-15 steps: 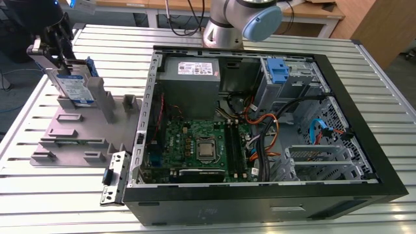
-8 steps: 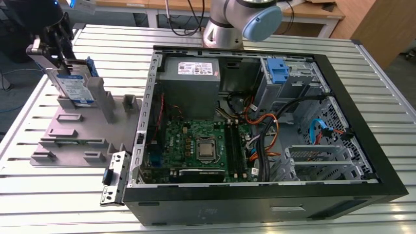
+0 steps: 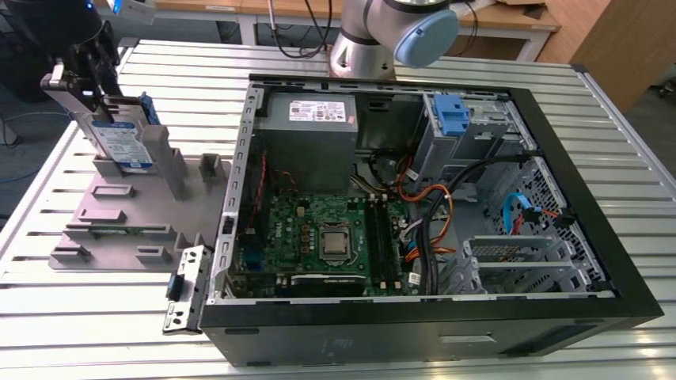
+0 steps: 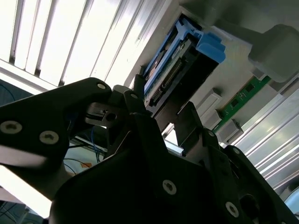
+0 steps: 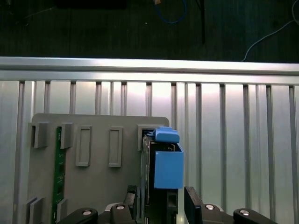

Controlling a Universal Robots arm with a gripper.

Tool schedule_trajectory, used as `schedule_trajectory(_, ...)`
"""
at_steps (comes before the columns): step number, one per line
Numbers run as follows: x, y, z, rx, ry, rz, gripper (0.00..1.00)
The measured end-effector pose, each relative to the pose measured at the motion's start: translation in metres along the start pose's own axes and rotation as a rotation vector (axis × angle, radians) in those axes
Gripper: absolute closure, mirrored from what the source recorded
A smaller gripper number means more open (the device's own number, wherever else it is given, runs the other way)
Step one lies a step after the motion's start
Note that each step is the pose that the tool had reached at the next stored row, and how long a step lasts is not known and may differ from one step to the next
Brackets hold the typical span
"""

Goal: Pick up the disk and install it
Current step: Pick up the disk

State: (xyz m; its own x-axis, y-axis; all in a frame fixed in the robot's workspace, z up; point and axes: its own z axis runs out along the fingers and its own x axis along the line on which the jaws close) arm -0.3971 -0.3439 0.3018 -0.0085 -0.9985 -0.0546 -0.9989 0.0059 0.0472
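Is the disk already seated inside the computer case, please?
No, the disk stands upright in the grey holder, outside the computer case, at the exterior view's left.

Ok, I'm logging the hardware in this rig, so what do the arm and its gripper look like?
The arm is a smooth silver-grey tube section with a round light-blue joint cap. In the second wrist view the gripper is matte black, built from angular linked plates dotted with silver screw heads.

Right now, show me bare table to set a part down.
Bare slats: at the exterior view's left, the table corner below the grey fixture tray; at the exterior view's right, the strip past the computer case. Crowded: where the gripper is at the upright disk.
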Motion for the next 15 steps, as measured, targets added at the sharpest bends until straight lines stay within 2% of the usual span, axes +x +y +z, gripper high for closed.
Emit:
schedule_trajectory(12,0.0,0.0,0.0001,0.0001,-0.0001,0.001,0.5)
schedule_trajectory(13,0.0,0.0,0.0001,0.0001,-0.0001,0.001,0.56)
schedule_trajectory(15,0.0,0.0,0.0001,0.0001,-0.0001,0.001,0.56)
